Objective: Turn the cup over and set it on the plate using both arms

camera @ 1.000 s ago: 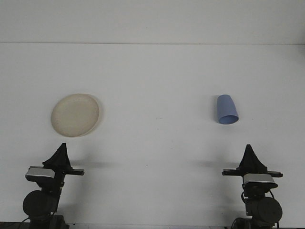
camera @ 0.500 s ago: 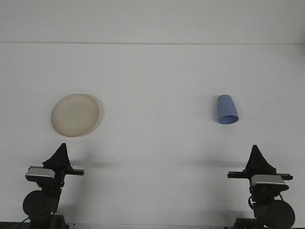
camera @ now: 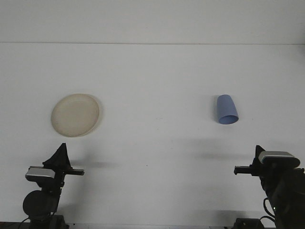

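Note:
A blue cup (camera: pixel 227 109) lies on its side on the white table at the right, its open mouth turned toward me. A beige plate (camera: pixel 76 114) lies flat at the left, far from the cup. My left gripper (camera: pixel 62 147) rests low at the front left, just in front of the plate, its black fingers meeting in a point with nothing held. My right gripper (camera: pixel 259 156) is at the front right, below and right of the cup, mostly hidden behind its wrist camera (camera: pixel 278 158).
The white table (camera: pixel 152 157) reaches back to a pale wall. Both arm bases stand at the front edge, left base (camera: pixel 40 202) and right base (camera: pixel 286 195).
My right arm has swung to the right and risen toward the camera, so its gripper now shows only as a small dark stub. The left arm, cup and plate have not moved.

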You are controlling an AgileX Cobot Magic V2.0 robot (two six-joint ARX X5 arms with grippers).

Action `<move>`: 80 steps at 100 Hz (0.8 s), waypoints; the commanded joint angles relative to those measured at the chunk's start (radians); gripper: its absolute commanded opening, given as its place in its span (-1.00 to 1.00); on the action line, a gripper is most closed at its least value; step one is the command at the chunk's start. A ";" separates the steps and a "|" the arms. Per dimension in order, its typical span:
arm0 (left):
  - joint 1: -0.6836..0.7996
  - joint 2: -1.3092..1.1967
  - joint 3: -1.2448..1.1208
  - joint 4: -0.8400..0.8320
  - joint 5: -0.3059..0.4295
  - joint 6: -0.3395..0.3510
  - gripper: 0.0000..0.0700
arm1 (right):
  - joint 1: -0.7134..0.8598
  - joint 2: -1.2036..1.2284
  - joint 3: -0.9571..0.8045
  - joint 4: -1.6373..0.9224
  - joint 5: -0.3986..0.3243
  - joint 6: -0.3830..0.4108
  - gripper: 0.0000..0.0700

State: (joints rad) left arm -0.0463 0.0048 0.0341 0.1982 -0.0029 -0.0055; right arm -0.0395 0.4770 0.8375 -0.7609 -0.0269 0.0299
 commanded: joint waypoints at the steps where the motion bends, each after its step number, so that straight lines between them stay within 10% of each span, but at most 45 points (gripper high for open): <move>1: 0.000 -0.002 -0.020 0.012 0.000 0.010 -0.97 | 0.000 0.048 0.043 -0.043 -0.002 0.003 -1.00; 50: 0.000 -0.002 -0.020 0.012 0.000 0.010 -0.97 | 0.002 0.140 0.063 -0.142 0.000 0.007 -0.95; 69: 0.000 -0.002 -0.020 0.012 0.000 0.010 -0.97 | 0.002 0.140 0.063 -0.146 0.000 0.007 0.04; 80: 0.000 -0.002 -0.020 0.012 0.000 0.010 -0.97 | 0.002 0.140 0.063 -0.146 0.000 0.007 0.16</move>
State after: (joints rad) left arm -0.0463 0.0044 0.0341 0.1982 -0.0029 -0.0055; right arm -0.0395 0.6140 0.8875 -0.9104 -0.0265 0.0299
